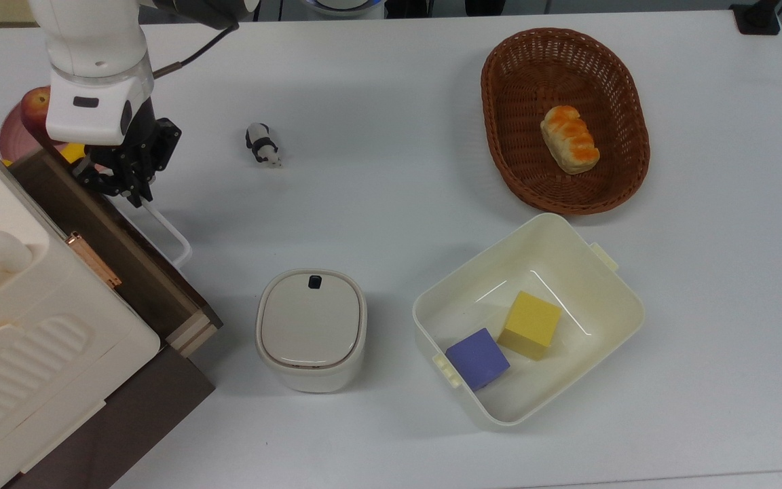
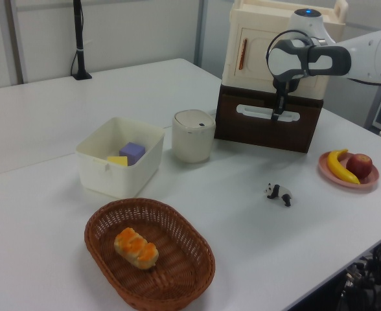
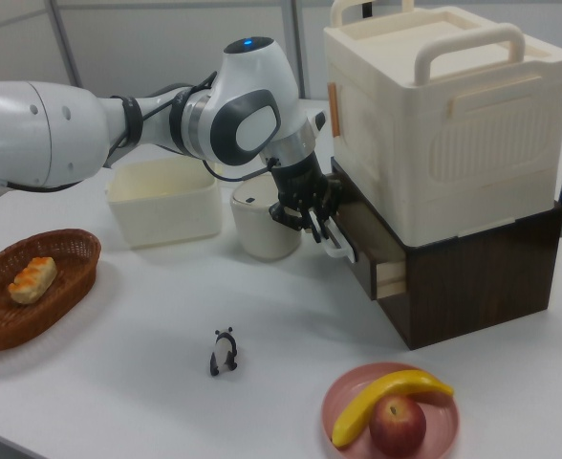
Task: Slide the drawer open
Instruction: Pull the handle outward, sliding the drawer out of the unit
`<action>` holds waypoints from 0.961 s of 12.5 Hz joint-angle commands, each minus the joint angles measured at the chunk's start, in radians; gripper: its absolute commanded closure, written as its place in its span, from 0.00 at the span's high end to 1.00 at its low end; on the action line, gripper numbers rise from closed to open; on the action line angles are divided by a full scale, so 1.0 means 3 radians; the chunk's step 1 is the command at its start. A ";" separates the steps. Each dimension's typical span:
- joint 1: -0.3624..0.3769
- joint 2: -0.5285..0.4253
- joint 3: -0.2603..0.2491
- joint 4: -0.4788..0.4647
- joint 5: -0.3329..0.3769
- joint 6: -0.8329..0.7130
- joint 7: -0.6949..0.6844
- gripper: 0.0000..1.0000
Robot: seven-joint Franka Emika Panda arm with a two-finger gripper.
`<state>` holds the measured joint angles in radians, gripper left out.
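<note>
The drawer sits in a dark brown cabinet under a ribbed cream case, at the top view's left. It stands out a little, and its tan wood side shows in the right view. My gripper is shut on the far end of the white loop handle. In the right view the gripper holds the handle just in front of the dark front panel. The left view has the gripper pointing down at the drawer front.
A lidded cream pot stands close to the drawer's near corner. A cream bin holds a blue and a yellow cube. Further off are a wicker basket with bread, a toy panda, and a fruit plate beside the cabinet.
</note>
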<state>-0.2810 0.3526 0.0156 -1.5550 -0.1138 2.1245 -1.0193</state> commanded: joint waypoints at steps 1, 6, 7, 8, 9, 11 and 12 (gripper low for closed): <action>0.0042 -0.0311 -0.0021 -0.0129 0.0062 -0.0189 -0.0008 0.00; 0.0047 -0.0322 -0.0016 -0.0129 0.0062 -0.0271 -0.0008 0.00; 0.0047 -0.0306 0.0009 -0.0129 0.0062 -0.0276 -0.0018 0.00; 0.0047 -0.0301 0.0025 -0.0149 0.0057 -0.0276 -0.0018 0.00; 0.0052 -0.0296 0.0035 -0.0165 0.0037 -0.0271 -0.0023 0.00; 0.0088 -0.0286 0.0050 -0.0180 0.0022 -0.0271 -0.0023 0.00; 0.0093 -0.0286 0.0050 -0.0191 0.0021 -0.0271 -0.0023 0.00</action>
<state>-0.2782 0.3371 0.0280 -1.5628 -0.1138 2.0752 -1.0194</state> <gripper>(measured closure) 0.899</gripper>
